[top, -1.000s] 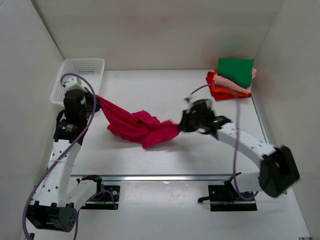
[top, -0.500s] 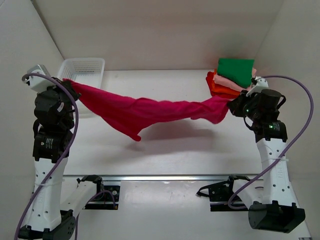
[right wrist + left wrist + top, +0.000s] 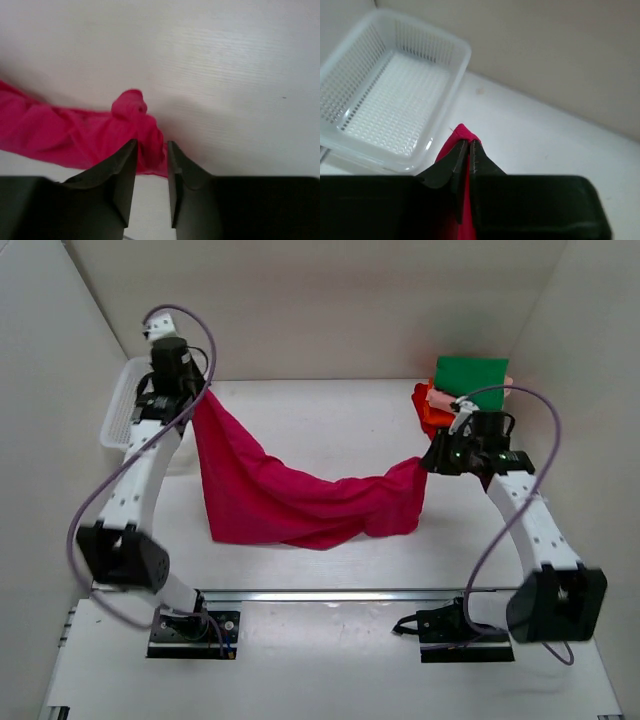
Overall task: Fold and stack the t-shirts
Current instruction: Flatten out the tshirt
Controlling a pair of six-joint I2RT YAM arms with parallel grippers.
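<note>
A magenta-pink t-shirt (image 3: pixel 300 495) hangs spread between the two arms, its lower edge sagging onto the table. My left gripper (image 3: pixel 197 395) is raised at the back left. In the left wrist view it (image 3: pixel 468 141) is shut on a corner of the shirt (image 3: pixel 462 131). My right gripper (image 3: pixel 430 460) sits at the shirt's right corner. In the right wrist view its jaws (image 3: pixel 151 142) stand apart, and the cloth (image 3: pixel 75 135) lies just beyond the tips. A stack of folded t-shirts stands at the back right: green (image 3: pixel 472 380) on top, light pink (image 3: pixel 506 386) and orange-red (image 3: pixel 435 418) below.
A white mesh basket (image 3: pixel 118 410) stands at the back left by the wall, right beside my left gripper; in the left wrist view the basket (image 3: pixel 395 100) holds nothing. Walls close in the table on three sides. A metal rail (image 3: pixel 330 593) runs along the near edge.
The shirt went from a bunched heap to stretched between the arms, then spread wide. The left arm rose to the back; the right gripper's jaws have parted.
</note>
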